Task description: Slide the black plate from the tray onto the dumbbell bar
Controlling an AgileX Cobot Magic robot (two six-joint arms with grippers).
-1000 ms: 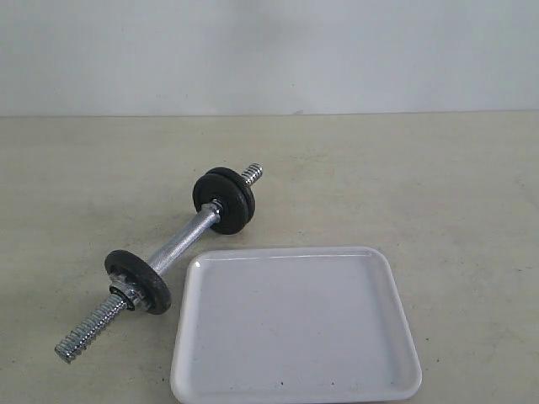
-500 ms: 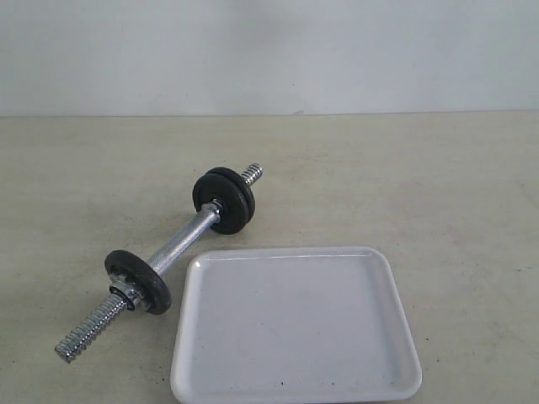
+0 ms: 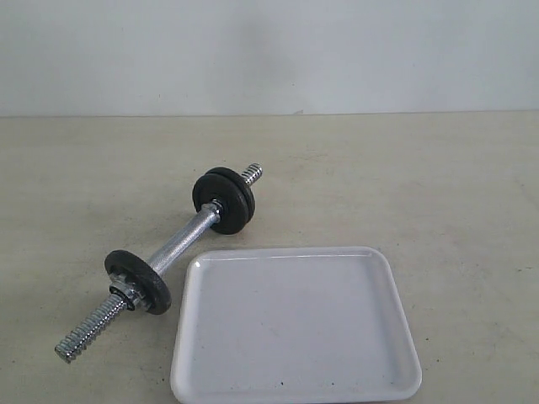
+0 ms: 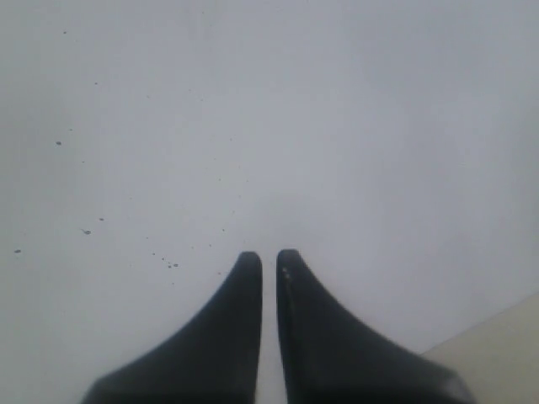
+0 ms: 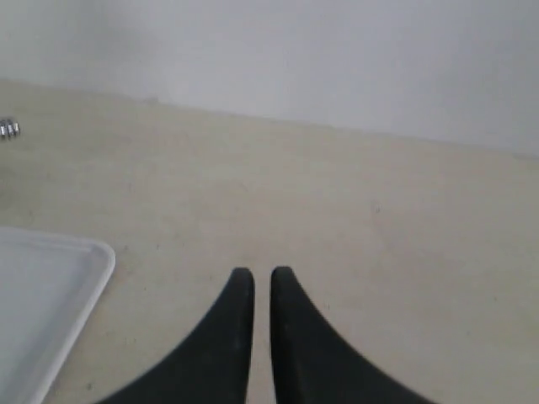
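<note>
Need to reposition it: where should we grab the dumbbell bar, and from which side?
Grip the dumbbell bar on its bare middle, between the near disc and the far pair, probably from above, jaws closing across the rod. The discs hold it off the table, and the tray crowds one side.

One dumbbell bar (image 3: 181,242) is carrying three black plates (image 3: 147,282), and one white tray (image 3: 295,337) is lying alongside.
</note>
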